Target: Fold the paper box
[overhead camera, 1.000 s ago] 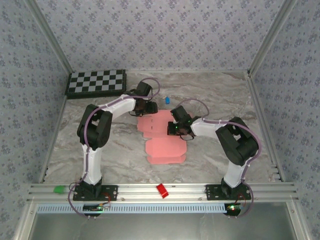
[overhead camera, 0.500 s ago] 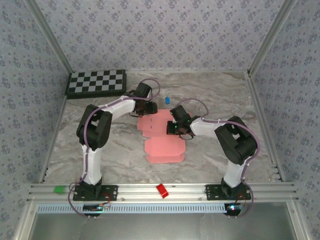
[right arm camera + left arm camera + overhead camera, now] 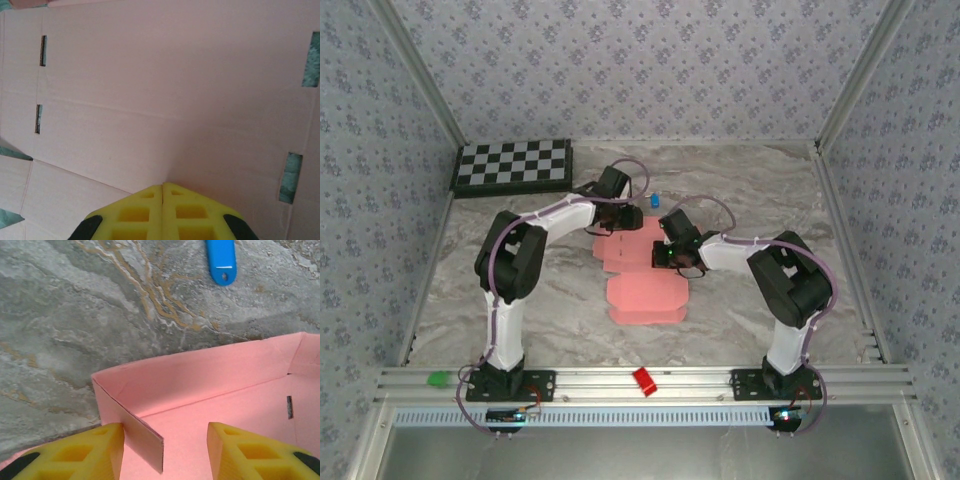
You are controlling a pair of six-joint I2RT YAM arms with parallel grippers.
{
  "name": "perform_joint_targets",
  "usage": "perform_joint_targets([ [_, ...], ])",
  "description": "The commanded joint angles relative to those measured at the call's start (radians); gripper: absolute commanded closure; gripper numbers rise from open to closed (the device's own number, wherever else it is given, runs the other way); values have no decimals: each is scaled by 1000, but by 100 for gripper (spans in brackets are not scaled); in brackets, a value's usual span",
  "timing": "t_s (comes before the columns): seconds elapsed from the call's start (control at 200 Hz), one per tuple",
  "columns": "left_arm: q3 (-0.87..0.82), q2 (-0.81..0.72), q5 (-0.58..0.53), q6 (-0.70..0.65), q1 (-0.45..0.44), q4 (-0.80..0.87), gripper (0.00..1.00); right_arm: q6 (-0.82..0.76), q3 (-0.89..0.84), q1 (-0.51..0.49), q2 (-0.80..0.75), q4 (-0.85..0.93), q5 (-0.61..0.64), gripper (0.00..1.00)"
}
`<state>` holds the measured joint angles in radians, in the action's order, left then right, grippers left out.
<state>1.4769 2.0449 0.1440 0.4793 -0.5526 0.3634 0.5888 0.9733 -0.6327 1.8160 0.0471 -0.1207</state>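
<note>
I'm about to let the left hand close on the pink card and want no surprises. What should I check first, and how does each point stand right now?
1. Left hand open, corner flap between its fingers: ok.
2. Flap touching a finger: cannot tell.
3. Right hand shut, over the flat middle of the paper box: ok.
4. Far wall raised: ok.
5. Blue tag apart from the box, on the table: ok.
6. Near panels folded: not ok, lying flat.

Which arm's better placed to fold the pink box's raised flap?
Left. The left gripper, open, straddles an upright flap of the paper box; the right gripper is shut over flat card.
</note>
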Motion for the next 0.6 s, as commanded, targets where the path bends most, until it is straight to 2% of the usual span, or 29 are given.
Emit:
perform_joint_targets([
  [0.0, 41, 12, 32, -17, -8, 8, 53, 13, -13, -1, 54, 85, 4, 94],
  [0.16, 31, -22, 14, -22, -10, 17, 52, 19, -22, -1, 48, 79, 9, 94],
  [0.335, -10, -112, -80, -27, -9, 63, 46, 25, -24, 0, 47, 74, 12, 94],
  [0.595, -188, -302, -187, 16, -10, 110, 41, 33, -31, -8, 38, 69, 28, 94],
])
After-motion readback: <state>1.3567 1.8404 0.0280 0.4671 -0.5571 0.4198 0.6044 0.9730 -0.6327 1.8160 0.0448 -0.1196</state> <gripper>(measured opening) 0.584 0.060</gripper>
